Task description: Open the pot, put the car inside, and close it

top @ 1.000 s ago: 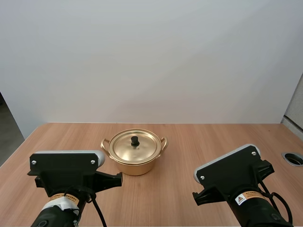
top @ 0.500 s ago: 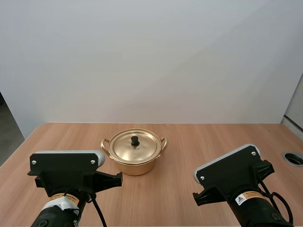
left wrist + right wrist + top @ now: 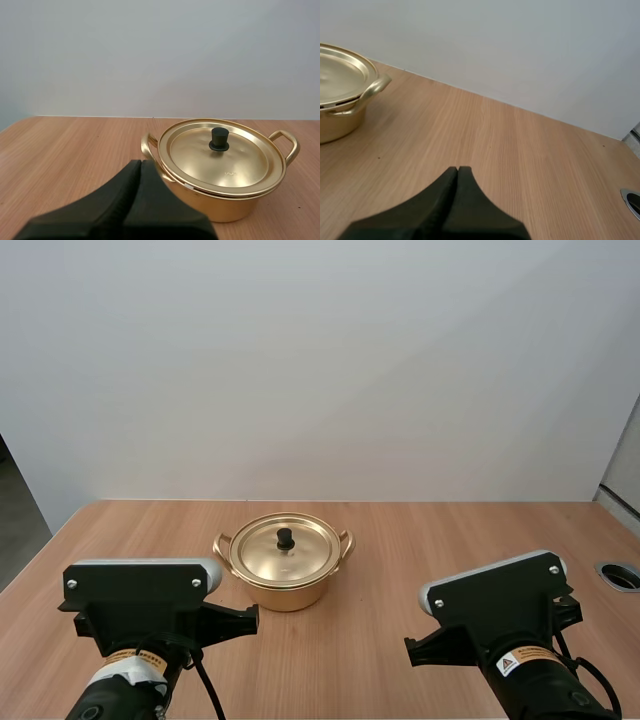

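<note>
Holding nothing, left tool [image 3: 140, 162] and right tool [image 3: 457, 169] are fully closed; the pot [image 3: 287, 592], lid [image 3: 262, 552] on, stands at 1 o'clock from the left.

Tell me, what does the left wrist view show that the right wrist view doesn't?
Left wrist view: the black knob on the lid, both handles of the pot, and the left gripper, shut. Right wrist view: the right gripper, shut, and a metal-rimmed hole in the table. Both: the golden pot, lid on, standing on the wooden table.
</note>
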Robot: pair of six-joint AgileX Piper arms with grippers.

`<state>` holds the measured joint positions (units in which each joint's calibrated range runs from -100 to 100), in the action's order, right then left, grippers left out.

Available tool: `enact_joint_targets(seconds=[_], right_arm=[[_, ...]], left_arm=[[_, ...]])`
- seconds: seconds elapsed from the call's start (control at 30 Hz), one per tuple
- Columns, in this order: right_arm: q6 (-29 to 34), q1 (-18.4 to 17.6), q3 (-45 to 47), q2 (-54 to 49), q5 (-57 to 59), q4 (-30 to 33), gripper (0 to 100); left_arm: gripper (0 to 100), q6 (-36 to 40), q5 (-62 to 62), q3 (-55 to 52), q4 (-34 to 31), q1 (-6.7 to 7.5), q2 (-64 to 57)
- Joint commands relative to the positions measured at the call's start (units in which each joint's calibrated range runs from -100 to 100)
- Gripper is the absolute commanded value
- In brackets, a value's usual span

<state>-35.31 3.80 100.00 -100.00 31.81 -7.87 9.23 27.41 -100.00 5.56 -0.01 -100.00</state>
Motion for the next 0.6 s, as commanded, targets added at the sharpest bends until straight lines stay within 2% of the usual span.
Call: enact_joint_targets(seconds=[0.0,0.57], right_arm=[[21.6,0.0,0.0,0.0,0.0,2.8,0],[21.6,0.0,0.0,0.0,-0.2,2.2,0]], left_arm=[[0,0.0,-0.1,0.0,0.0,-0.03,0.0],[0,0.0,-0.1,0.0,0.0,-0.03,0.0]])
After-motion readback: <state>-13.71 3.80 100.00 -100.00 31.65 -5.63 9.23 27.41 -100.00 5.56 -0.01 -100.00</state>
